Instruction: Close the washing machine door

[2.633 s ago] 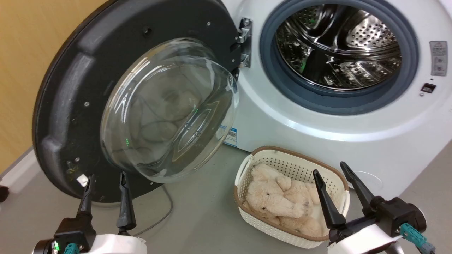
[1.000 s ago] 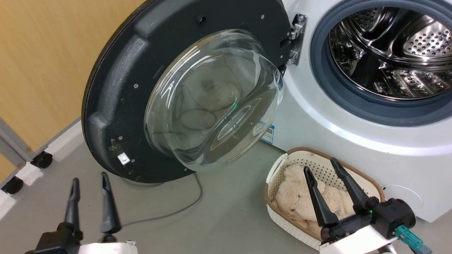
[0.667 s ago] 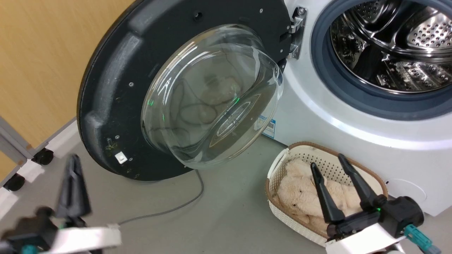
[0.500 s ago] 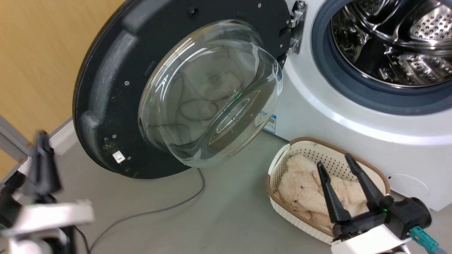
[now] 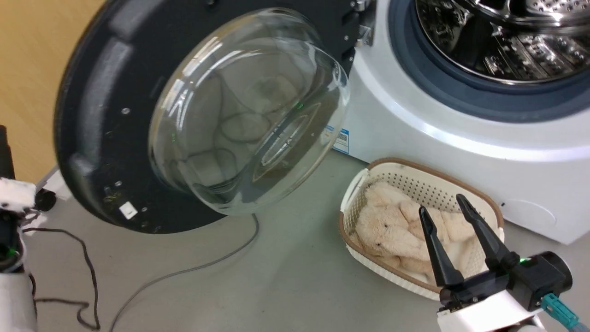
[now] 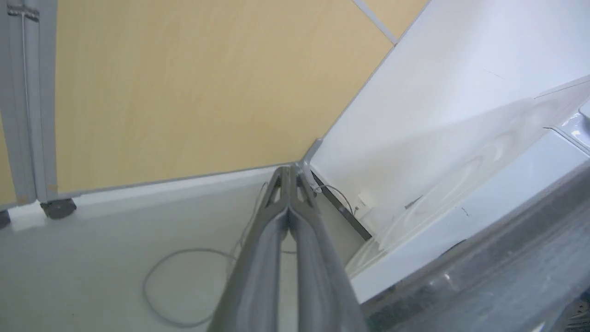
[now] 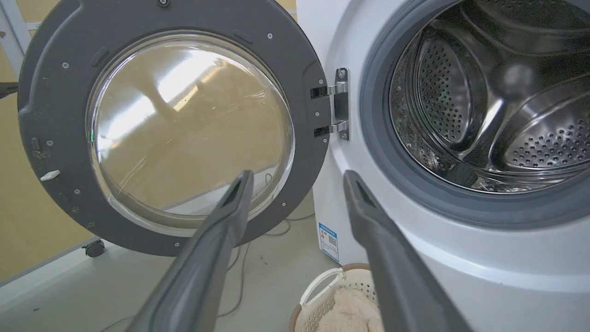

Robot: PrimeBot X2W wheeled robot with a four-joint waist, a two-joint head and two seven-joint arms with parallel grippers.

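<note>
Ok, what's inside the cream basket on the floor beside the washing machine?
A beige plush toy lies in the cream perforated basket. The open right gripper covers part of it in the head view, and whatever lies under the toy is hidden.

Bright, even indoor light comes from overhead, and the shadows on the floor [image 5: 295, 281] are soft. White glare streaks the glass bowl of the washing machine door [image 5: 249, 110]; in the right wrist view a broad bright patch washes across it. The steel drum [image 5: 498, 41] throws hard highlights. Close to the wrist lenses the fingers [image 6: 262, 263] look soft and out of focus.
</note>
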